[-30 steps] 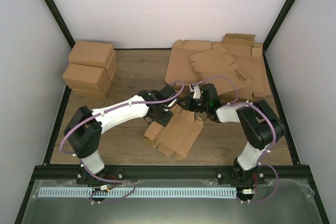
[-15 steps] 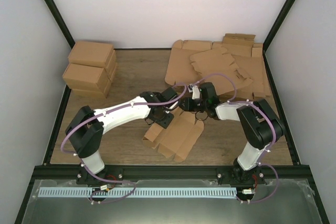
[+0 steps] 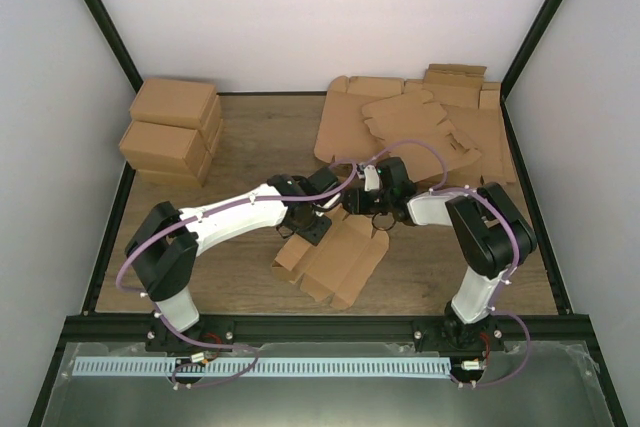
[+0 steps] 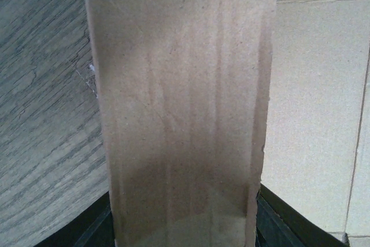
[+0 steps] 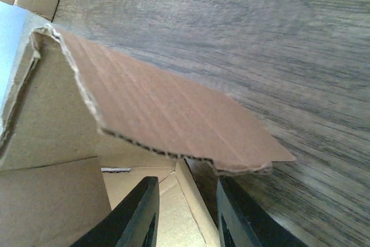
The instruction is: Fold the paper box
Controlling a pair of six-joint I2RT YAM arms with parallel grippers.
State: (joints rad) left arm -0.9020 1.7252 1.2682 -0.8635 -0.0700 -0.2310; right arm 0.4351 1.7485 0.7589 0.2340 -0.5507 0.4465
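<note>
The paper box [image 3: 340, 255] lies partly folded on the table between the two arms, its near panels flat and a flap raised at its far end. My left gripper [image 3: 316, 217] is at the box's far left corner. In the left wrist view [image 4: 183, 227] its jaws stand wide apart, and an upright cardboard flap [image 4: 179, 102] fills the gap and hides the fingertips. My right gripper [image 3: 353, 201] is at the far edge of the box. In the right wrist view [image 5: 186, 203] it is open, and a raised notched flap [image 5: 167, 114] sits just beyond its fingertips.
Several flat cardboard blanks [image 3: 420, 127] lie stacked at the back right. Folded brown cartons [image 3: 170, 132] are stacked at the back left. Black frame posts and white walls bound the wooden table [image 3: 250, 137].
My right gripper has moved down a little and turned, and its forearm has swung with it. My left arm has barely shifted.
</note>
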